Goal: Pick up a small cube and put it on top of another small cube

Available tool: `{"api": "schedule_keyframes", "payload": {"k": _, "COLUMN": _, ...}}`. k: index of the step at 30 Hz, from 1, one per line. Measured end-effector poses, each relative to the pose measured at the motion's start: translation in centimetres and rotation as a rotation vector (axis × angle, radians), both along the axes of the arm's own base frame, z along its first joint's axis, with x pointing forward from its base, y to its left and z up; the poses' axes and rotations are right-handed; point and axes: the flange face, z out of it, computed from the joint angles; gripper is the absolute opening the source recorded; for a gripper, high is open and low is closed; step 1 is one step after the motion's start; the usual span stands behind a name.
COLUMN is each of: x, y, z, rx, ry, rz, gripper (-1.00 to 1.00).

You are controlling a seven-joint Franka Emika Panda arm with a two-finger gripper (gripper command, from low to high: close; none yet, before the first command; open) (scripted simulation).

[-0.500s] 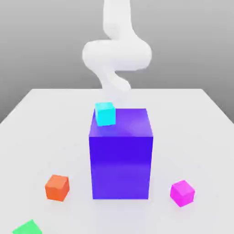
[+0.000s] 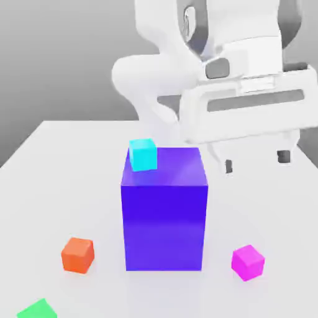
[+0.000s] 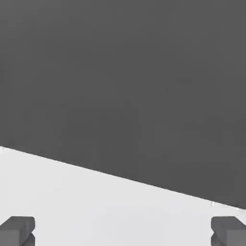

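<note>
The small magenta-pink cube [image 2: 248,262] lies on the white table near the front, at the exterior view's right of the big blue-violet block [image 2: 164,208]. A small cyan cube [image 2: 143,154] sits on the block's top back corner. A small orange cube [image 2: 77,254] rests on the table at the exterior view's left of the block. My gripper [image 2: 256,161] hangs open and empty high above the table, right of the block's top and well above the magenta cube. In the hand view both dark fingertips [image 3: 17,229] stand wide apart over bare table.
A green cube [image 2: 37,309] pokes in at the front left corner of the exterior view. The white table [image 2: 74,174] reaches to its back edge, with grey backdrop beyond. The big block stands tall in the middle, a bulky obstacle.
The hand and gripper have swung down into the exterior view at the upper right; half a second ago just the arm's white links showed behind the block. The cubes have not moved.
</note>
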Motion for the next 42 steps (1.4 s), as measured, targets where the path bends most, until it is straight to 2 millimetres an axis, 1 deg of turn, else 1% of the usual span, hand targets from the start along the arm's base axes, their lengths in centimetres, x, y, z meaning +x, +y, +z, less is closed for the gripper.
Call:
{"api": "schedule_keyframes", "payload": {"k": 2, "x": -1.1, "y": 1.5, "z": -4.1, "rx": -0.024, "ry": 0.056, "rz": 0.038, "gripper": 0.00}}
{"api": "schedule_keyframes", "payload": {"k": 4, "x": -2.7, "y": 3.1, "z": -8.1, "rx": -0.053, "ry": 0.110, "rz": 0.082, "gripper": 0.00}}
{"api": "schedule_keyframes", "payload": {"k": 5, "x": -3.6, "y": 3.7, "z": -10.0, "rx": -0.068, "ry": 0.137, "rz": 0.102, "gripper": 0.00}}
{"api": "schedule_keyframes", "payload": {"k": 7, "x": -5.3, "y": 4.1, "z": -13.7, "rx": -0.101, "ry": 0.189, "rz": 0.128, "gripper": 0.00}}
{"api": "schedule_keyframes", "payload": {"k": 9, "x": -6.3, "y": 4.3, "z": -16.7, "rx": -0.121, "ry": 0.217, "rz": 0.142, "gripper": 0.00}}
{"api": "schedule_keyframes", "payload": {"k": 13, "x": -6.6, "y": 4.3, "z": -21.3, "rx": -0.126, "ry": 0.226, "rz": 0.146, "gripper": 0.00}}
{"api": "schedule_keyframes", "payload": {"k": 14, "x": -6.7, "y": 4.3, "z": -22.4, "rx": -0.126, "ry": 0.227, "rz": 0.146, "gripper": -1.00}}
{"api": "schedule_keyframes", "payload": {"k": 19, "x": -6.7, "y": 4.3, "z": -22.4, "rx": -0.126, "ry": 0.227, "rz": 0.146, "gripper": -1.00}}
{"api": "schedule_keyframes", "payload": {"k": 20, "x": -6.7, "y": 4.3, "z": -22.9, "rx": -0.126, "ry": 0.227, "rz": 0.146, "gripper": -1.00}}
{"api": "schedule_keyframes", "payload": {"k": 21, "x": -6.7, "y": 4.3, "z": -22.6, "rx": -0.126, "ry": 0.227, "rz": 0.147, "gripper": -1.00}}
{"api": "schedule_keyframes", "payload": {"k": 23, "x": -6.6, "y": 4.4, "z": -21.0, "rx": -0.127, "ry": 0.227, "rz": 0.147, "gripper": -1.00}}
{"api": "schedule_keyframes", "payload": {"k": 26, "x": -6.6, "y": 4.3, "z": -17.9, "rx": -0.127, "ry": 0.227, "rz": 0.146, "gripper": -1.00}}
{"api": "schedule_keyframes", "payload": {"k": 27, "x": -6.4, "y": 4.0, "z": -17.0, "rx": -0.126, "ry": 0.228, "rz": 0.136, "gripper": -1.00}}
{"api": "schedule_keyframes", "payload": {"k": 28, "x": -5.1, "y": 2.8, "z": -16.5, "rx": -0.121, "ry": 0.231, "rz": 0.097, "gripper": -1.00}}
{"api": "schedule_keyframes", "payload": {"k": 30, "x": -2.0, "y": -0.7, "z": -15.9, "rx": -0.109, "ry": 0.240, "rz": -0.001, "gripper": -1.00}}
{"api": "schedule_keyframes", "payload": {"k": 33, "x": 2.3, "y": -7.2, "z": -15.1, "rx": -0.090, "ry": 0.251, "rz": -0.160, "gripper": -1.00}}
{"api": "schedule_keyframes", "payload": {"k": 35, "x": 4.6, "y": -12.0, "z": -14.5, "rx": -0.076, "ry": 0.257, "rz": -0.265, "gripper": -1.00}}
{"api": "schedule_keyframes", "payload": {"k": 38, "x": 6.8, "y": -19.4, "z": -13.5, "rx": -0.057, "ry": 0.262, "rz": -0.410, "gripper": -1.00}}
{"api": "schedule_keyframes", "payload": {"k": 40, "x": 7.6, "y": -24.4, "z": -12.9, "rx": -0.044, "ry": 0.264, "rz": -0.501, "gripper": -1.00}}
{"api": "schedule_keyframes", "payload": {"k": 42, "x": 7.9, "y": -29.3, "z": -12.2, "rx": -0.033, "ry": 0.264, "rz": -0.589, "gripper": -1.00}}
